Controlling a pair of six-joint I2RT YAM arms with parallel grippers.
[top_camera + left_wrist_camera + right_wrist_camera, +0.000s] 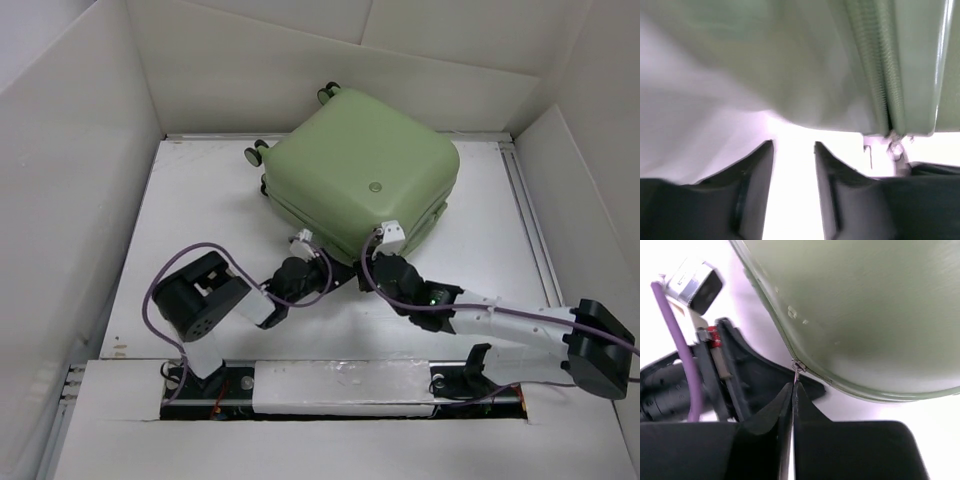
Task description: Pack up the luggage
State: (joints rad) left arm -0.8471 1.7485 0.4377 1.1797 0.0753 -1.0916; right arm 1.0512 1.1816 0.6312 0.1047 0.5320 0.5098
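The luggage [365, 170], a pale sage-green hard-shell suitcase, lies closed on the white table, with its wheels [255, 155] at the far left and its green badge [374, 186] facing up. My right gripper [368, 260] is at its near corner, shut [792, 386] on the small metal zipper pull [797, 371] hanging from the shell's [865, 305] zip seam. My left gripper [338, 270] is right beside it, open and empty [794, 145], its fingers just below the shell [790, 60] and left of the zipper [875, 75].
White walls [80, 180] box in the table on the left, back and right. A raised white ledge [340, 385] runs along the near edge by the arm bases. Purple cables [200, 250] loop from both wrists. The left arm's black fingers [755, 375] lie close beside the right gripper.
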